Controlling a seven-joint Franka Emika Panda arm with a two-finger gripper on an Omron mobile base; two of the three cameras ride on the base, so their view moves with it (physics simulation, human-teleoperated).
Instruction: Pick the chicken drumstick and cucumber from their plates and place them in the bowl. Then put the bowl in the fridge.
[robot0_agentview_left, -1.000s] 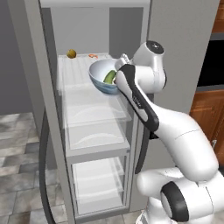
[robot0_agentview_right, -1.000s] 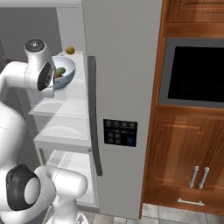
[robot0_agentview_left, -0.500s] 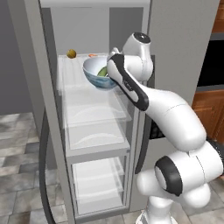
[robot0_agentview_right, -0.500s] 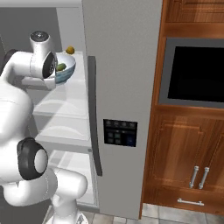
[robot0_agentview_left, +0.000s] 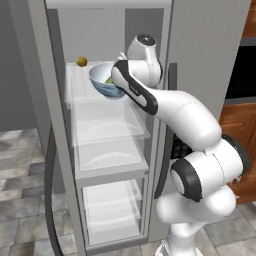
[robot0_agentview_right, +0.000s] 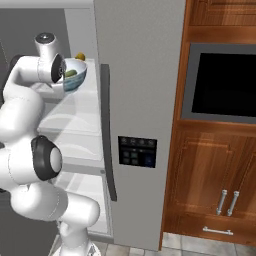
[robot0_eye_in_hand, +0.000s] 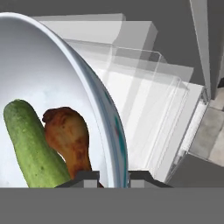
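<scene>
The bowl (robot0_agentview_left: 104, 82) hangs tilted over the top shelf inside the open fridge (robot0_agentview_left: 205, 45), pale blue-grey outside and white inside. My gripper (robot0_eye_in_hand: 113, 176) is shut on the bowl's rim (robot0_eye_in_hand: 103, 109), one finger inside and one outside. In the bowl lie the dark green cucumber (robot0_eye_in_hand: 29, 145) and the reddish-brown chicken drumstick (robot0_eye_in_hand: 70, 139), side by side. From the right base view, the bowl (robot0_agentview_right: 76, 81) shows the cucumber (robot0_agentview_right: 71, 73) at its lip, beside my hand. I cannot tell whether the bowl touches the shelf. The plates are out of view.
A small yellow-olive ball (robot0_agentview_left: 81, 61) sits at the back left of the top shelf. Translucent white shelves (robot0_agentview_left: 109, 127) stack below. The closed fridge door with its long dark handle (robot0_agentview_right: 106, 130) stands right of the bowl. A black wall oven (robot0_agentview_right: 225, 82) in wood cabinets is further right.
My arm has carried the bowl leftward and deeper into the fridge, from the shelf's front edge to over the top shelf near the yellow-olive ball. The gripper stays shut on the rim.
</scene>
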